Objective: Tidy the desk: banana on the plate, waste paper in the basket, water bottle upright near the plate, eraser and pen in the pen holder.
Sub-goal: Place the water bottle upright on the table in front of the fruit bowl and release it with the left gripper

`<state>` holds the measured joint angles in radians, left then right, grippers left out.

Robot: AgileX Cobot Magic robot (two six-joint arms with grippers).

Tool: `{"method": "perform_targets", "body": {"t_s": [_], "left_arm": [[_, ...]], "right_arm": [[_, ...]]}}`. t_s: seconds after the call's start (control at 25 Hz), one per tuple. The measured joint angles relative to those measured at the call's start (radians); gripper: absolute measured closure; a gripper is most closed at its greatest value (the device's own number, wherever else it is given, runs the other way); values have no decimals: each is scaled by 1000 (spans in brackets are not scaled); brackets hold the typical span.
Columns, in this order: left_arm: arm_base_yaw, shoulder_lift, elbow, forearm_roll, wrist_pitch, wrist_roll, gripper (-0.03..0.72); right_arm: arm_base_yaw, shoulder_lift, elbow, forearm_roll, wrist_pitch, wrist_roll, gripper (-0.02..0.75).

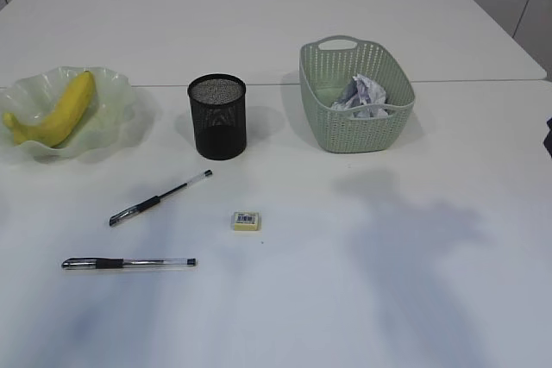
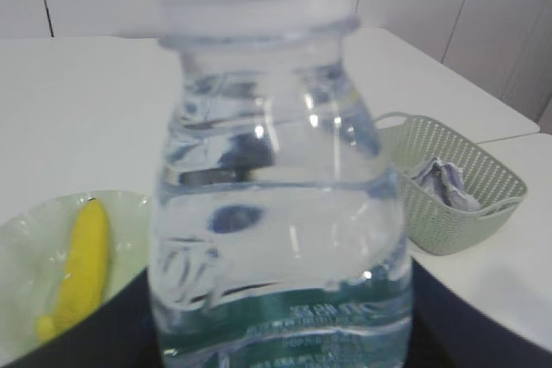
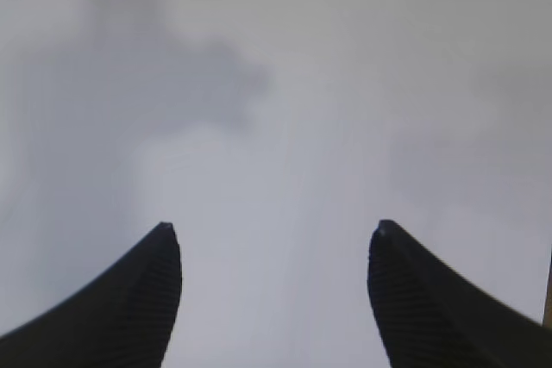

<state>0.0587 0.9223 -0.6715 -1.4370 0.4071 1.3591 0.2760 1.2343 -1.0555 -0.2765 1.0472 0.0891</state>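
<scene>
A clear water bottle (image 2: pixel 276 204) with a white cap fills the left wrist view, standing upright between the dark fingers (image 2: pixel 78 333) of my left gripper (image 2: pixel 280 338), which is shut on its lower body. Neither the bottle nor either gripper appears in the exterior view. The banana (image 1: pixel 60 111) lies on the pale green plate (image 1: pixel 112 92). Crumpled waste paper (image 1: pixel 366 96) sits in the green basket (image 1: pixel 345 131). Two pens (image 1: pixel 159 198) (image 1: pixel 128 263) and a yellow eraser (image 1: pixel 246 221) lie on the table in front of the black mesh pen holder (image 1: pixel 217 116). My right gripper (image 3: pixel 273 226) is open over bare table.
The white table (image 1: pixel 388 256) has a seam running behind the plate and basket. A dark sliver (image 1: pixel 548 137) shows at the right edge of the exterior view. In the left wrist view the plate (image 2: pixel 34 247) is low on the left and the basket (image 2: pixel 448 204) to the right.
</scene>
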Motion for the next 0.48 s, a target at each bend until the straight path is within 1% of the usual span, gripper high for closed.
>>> {"method": "perform_targets", "body": {"t_s": [0.12, 0.24, 0.36, 0.44, 0.48], "left_arm": [[0, 23, 0, 22, -59, -2, 321], [0, 63, 0, 23, -140, -2, 321], [0, 121, 0, 21, -176, 5, 321], [0, 164, 0, 10, -170, 44, 321], [0, 188, 0, -8, -160, 84, 321]], "right_arm": [[-27, 0, 8, 11, -28, 4, 234], [-28, 0, 13, 17, -40, 4, 235], [-29, 0, 17, 19, -41, 4, 235], [-29, 0, 17, 19, -43, 4, 235], [-29, 0, 17, 19, -43, 4, 235]]}}
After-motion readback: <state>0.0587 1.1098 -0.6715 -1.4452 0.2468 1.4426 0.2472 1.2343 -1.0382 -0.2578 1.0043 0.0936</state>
